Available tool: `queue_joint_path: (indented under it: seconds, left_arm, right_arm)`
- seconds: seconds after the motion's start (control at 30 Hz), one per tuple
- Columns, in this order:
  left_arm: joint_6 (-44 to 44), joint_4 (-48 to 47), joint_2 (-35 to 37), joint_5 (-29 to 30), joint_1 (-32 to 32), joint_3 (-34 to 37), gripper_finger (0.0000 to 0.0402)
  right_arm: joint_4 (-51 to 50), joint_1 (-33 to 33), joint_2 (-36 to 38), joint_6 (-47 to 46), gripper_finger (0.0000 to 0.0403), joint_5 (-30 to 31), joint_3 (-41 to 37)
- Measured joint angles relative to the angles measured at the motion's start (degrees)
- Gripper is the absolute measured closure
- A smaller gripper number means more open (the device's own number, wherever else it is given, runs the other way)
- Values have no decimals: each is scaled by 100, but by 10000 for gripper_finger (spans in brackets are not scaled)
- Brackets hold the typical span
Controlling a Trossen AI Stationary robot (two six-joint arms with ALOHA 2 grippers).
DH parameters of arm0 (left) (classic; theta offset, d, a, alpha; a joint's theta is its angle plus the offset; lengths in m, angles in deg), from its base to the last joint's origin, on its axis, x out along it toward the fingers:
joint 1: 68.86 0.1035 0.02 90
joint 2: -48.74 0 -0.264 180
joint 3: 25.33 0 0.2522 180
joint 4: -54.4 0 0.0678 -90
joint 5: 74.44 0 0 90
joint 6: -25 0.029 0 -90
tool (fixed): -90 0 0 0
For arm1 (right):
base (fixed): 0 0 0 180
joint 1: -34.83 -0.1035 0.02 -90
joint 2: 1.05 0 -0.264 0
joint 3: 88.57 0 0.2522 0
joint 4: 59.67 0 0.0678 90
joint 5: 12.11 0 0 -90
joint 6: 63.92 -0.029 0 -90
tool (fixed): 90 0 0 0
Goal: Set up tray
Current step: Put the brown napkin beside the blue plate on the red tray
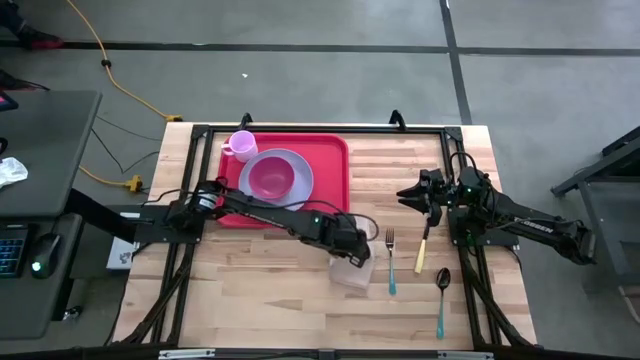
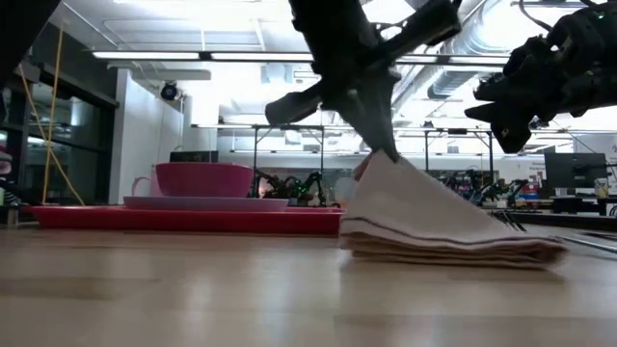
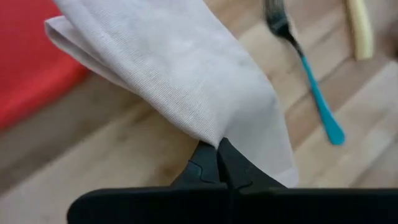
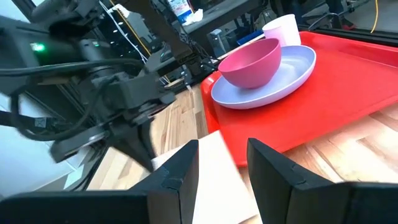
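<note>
One napkin [image 2: 424,226] pinched by left pincer [image 3: 217,149]; right pincer [image 4: 222,163] parted, empty; one tray [image 1: 325,165].

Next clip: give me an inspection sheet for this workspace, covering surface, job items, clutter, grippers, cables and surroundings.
Surface: light wooden slatted table.
Job items: flat red plastic tray carrying a round lavender plate, pink bowl and pale pink mug.
Clutter: blue-handled fork, blue-handled spoon and cream-handled knife lie on the wood beside the tray.
Grippers: left gripper has its jaws shut on the beige folded cloth napkin, lifting one corner; right gripper waits above the table's right side, jaws open, empty.
Cables: yellow cord across the floor.
Surroundings: grey desk, concrete floor.
</note>
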Motion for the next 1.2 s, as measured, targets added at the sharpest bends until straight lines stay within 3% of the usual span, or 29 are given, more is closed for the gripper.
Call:
queue_joint_path:
  seconds: [0.53,0.8,1.2]
  left_arm:
    - [992,-868,0,-469,775,-7,392]
    - [1294,-883,0,-863,1190,-7,392]
    - [1488,-973,197,-922,1825,-11,392]
  right_arm:
    - [-33,-1,0,-2,289,2,0]
    - [-44,0,-2,-2,289,2,0]
    - [-186,0,-7,66,289,5,-2]
